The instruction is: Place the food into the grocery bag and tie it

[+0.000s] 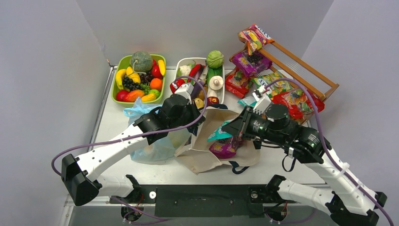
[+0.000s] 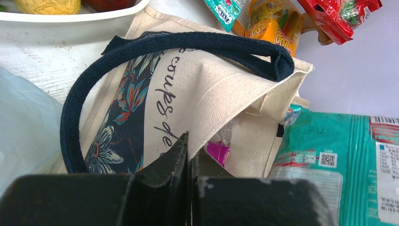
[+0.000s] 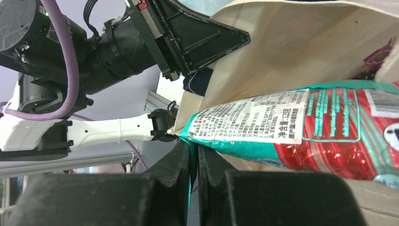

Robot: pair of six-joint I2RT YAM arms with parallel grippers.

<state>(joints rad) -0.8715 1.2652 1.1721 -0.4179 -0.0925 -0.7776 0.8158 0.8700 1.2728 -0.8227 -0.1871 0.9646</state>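
Note:
My left gripper (image 1: 199, 120) (image 2: 190, 141) is shut on the top edge of a beige canvas tote (image 1: 204, 157) (image 2: 211, 89) with dark straps, holding its mouth up. My right gripper (image 1: 231, 130) (image 3: 194, 143) is shut on the corner of a teal and red snack packet (image 1: 219, 135) (image 3: 282, 125) (image 2: 339, 155), which sits at the tote's mouth. A purple packet (image 1: 225, 148) (image 2: 217, 153) lies inside the tote (image 3: 282, 47). The light-blue plastic grocery bag (image 1: 155, 148) (image 2: 23, 127) lies crumpled under my left arm, to the left of the tote.
A green tray (image 1: 123, 63) of toy fruit and a white tray (image 1: 181, 63) of toy vegetables stand at the back. More snack packets (image 1: 249, 63) lean on a wooden rack (image 1: 329, 87) at the back right. Walls close in on both sides.

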